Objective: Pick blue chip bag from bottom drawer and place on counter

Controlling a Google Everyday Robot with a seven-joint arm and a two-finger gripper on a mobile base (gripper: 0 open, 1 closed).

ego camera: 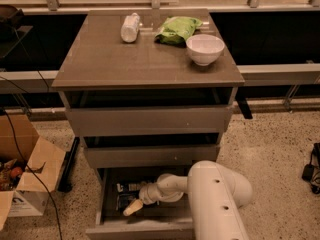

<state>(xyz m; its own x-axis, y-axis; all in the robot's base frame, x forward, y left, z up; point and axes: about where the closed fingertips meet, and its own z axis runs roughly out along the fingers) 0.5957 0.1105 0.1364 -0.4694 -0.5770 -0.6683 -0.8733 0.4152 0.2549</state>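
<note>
Gripper (132, 207) down in bottom drawer (136, 231) at blue chip bag (123, 199)

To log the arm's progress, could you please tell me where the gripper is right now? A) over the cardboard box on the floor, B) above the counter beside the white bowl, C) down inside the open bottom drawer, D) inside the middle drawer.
C: the gripper reaches down inside the open bottom drawer, well below the counter.
</note>
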